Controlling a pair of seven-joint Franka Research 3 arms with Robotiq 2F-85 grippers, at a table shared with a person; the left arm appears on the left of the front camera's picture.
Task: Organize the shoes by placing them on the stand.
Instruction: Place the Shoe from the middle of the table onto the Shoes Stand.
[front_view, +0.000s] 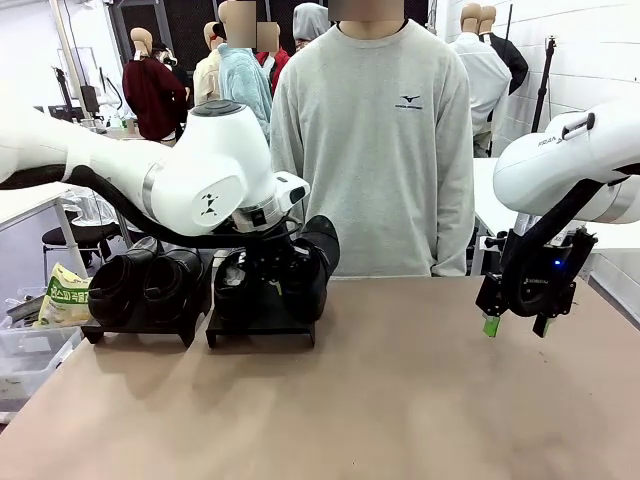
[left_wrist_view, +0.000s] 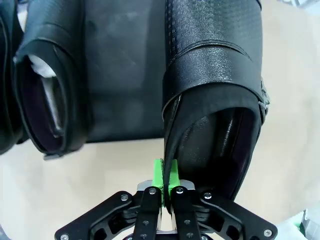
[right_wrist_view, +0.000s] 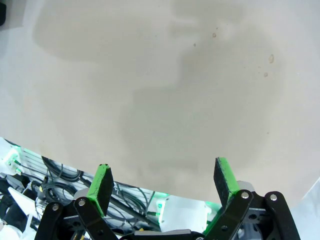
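A: Where are the shoes seen?

B: Two black stands are placed at the far left part of the table (front_view: 400, 400). On the left stand (front_view: 135, 328) two shoes (front_view: 145, 283) are set side by side, their openings turned toward the robot. On the right stand (front_view: 262, 327) one shoe (front_view: 232, 285) is lying the same way, and a fourth shoe (left_wrist_view: 215, 75) is held over it.

A: How is it held?

B: The left gripper (left_wrist_view: 166, 175) is closed tight on the thin heel rim. In the left wrist view the shoe's long axis is directed away from the gripper, toe far, opening near (the toe itself is cut by the picture edge).

A: And the other one?

B: The right gripper (front_view: 514, 325) is hanging above the table's right side, its fingers (right_wrist_view: 102, 182) spread wide, with nothing between them.
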